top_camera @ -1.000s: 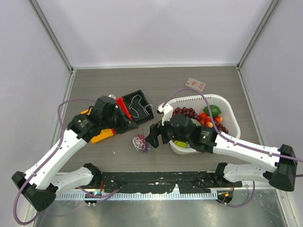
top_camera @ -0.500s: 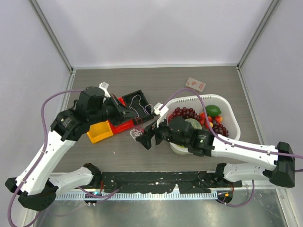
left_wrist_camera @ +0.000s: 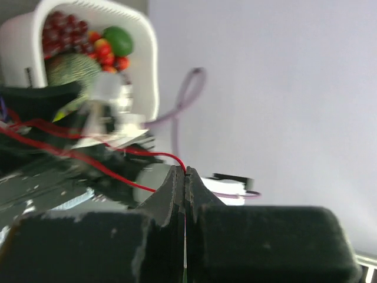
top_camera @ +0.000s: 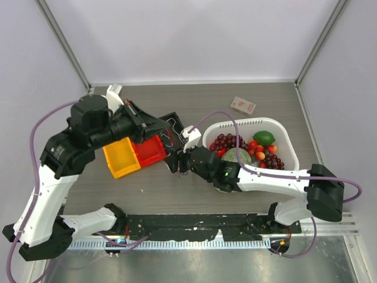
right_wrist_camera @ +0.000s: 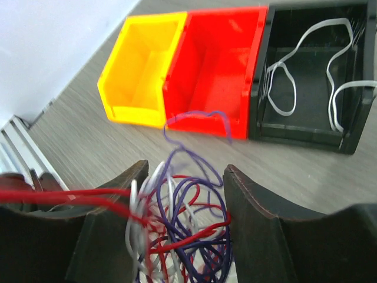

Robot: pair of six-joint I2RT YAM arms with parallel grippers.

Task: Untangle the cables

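Note:
The cables are a tangle of white, red and dark purple cords. It sits between the two fingers of my right gripper, which is closing on it well above the table, in front of the bins. In the top view my right gripper hides the tangle. A red cord runs out of the tangle to the left. My left gripper is shut on that red cord at its fingertips. It is raised above the bins in the top view.
A yellow bin, a red bin and a black bin stand side by side at the left. A loose white cord lies in the black bin. A white basket of fruit stands at the right. A small card box lies behind it.
My left arm has risen, drawing the red cord out. My right gripper has moved left with the tangle. The yellow and red bins now show.

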